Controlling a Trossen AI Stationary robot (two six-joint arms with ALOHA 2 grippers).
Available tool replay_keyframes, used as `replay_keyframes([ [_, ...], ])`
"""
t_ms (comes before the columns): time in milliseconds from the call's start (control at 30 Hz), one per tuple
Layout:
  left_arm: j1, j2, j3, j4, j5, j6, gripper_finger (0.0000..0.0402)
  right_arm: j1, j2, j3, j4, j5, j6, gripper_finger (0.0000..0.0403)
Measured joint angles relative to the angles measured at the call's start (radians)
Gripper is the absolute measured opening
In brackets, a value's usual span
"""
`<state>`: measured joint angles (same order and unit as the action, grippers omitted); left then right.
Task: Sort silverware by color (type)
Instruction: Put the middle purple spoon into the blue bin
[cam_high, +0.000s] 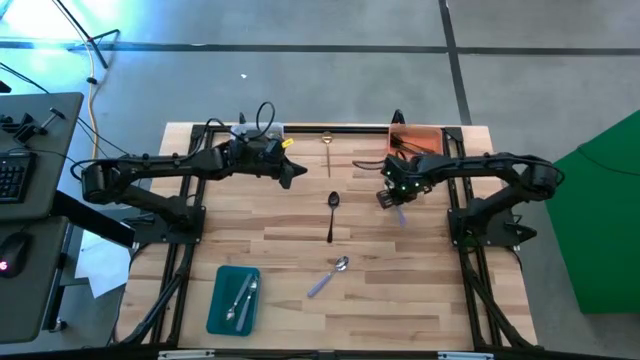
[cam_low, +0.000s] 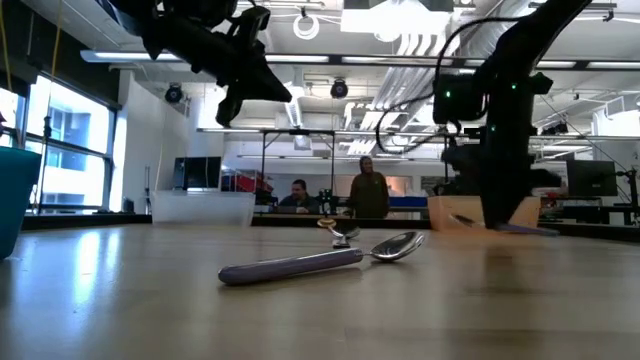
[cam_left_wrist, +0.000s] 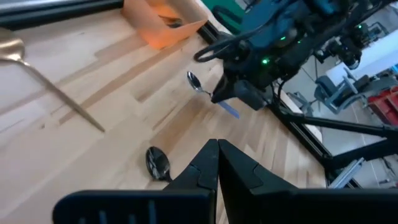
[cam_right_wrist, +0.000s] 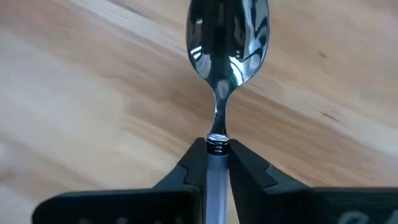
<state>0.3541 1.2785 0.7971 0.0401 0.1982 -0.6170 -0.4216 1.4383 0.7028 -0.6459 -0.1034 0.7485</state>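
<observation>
My right gripper (cam_right_wrist: 216, 155) is shut on a silver spoon with a lilac handle (cam_high: 400, 210), near the orange tray (cam_high: 415, 140), which holds black spoons. My left gripper (cam_left_wrist: 217, 149) is shut and hovers high over the far middle of the table (cam_high: 295, 172), touching nothing. A gold spoon (cam_high: 327, 148) lies flat near the far edge. A black spoon (cam_high: 332, 215) lies mid-table. Another lilac-handled spoon (cam_low: 320, 262) lies nearer, bowl up. The teal tray (cam_high: 233, 298) holds silver spoons. My right gripper pinches the spoon between its two fingers at the top of the lilac handle (cam_right_wrist: 217, 148), just behind the silver neck. The fingers lie across the spoon. The bowl (cam_right_wrist: 229, 34) sticks out ahead and the handle (cam_left_wrist: 230, 110) runs back. Whether the spoon touches the table, I cannot tell.
A clear tray (cam_high: 255, 130) sits at the far edge beside the left arm. Bare wood lies between the trays and around the loose spoons. Black frame rails run along both table sides. One person sits and another stands in the room beyond the table (cam_low: 365, 190).
</observation>
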Motion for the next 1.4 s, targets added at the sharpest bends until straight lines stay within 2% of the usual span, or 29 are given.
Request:
replay_keyframes([
  [200, -0.016, 0.000, 0.000, 0.029, 0.001, -0.006, 0.0005, 0.011, -0.121, 0.000, 0.198, -0.046, 0.005, 0.0024],
  [367, -0.026, 0.000, 0.000, 0.090, 0.004, -0.029, 0.0032, 0.037, -0.197, 0.000, 0.456, -0.046, 0.002, 0.0028],
  [433, -0.028, 0.002, 0.000, 0.146, 0.015, -0.051, 0.0049, 0.051, -0.211, 0.000, 0.595, -0.046, -0.028, 0.0029],
  [600, -0.033, 0.060, 0.000, 0.373, 0.128, -0.141, 0.0094, 0.086, -0.216, 0.001, 0.948, -0.081, -0.111, 0.0030],
  [767, -0.050, 0.145, 0.000, 0.552, 0.175, -0.200, 0.0137, 0.098, -0.216, 0.001, 1.167, -0.076, -0.123, 0.0030],
  [967, -0.057, 0.223, 0.006, 0.711, 0.185, -0.241, 0.0176, 0.097, -0.216, 0.002, 1.233, -0.087, -0.121, 0.0030],
  [1133, -0.057, 0.282, 0.059, 0.714, 0.209, -0.246, 0.0192, 0.097, -0.216, 0.002, 1.234, -0.115, -0.121, 0.0030],
  [1400, -0.058, 0.392, 0.178, 0.714, 0.264, -0.210, 0.0191, 0.097, -0.216, 0.002, 1.245, -0.120, -0.121, 0.0030],
])
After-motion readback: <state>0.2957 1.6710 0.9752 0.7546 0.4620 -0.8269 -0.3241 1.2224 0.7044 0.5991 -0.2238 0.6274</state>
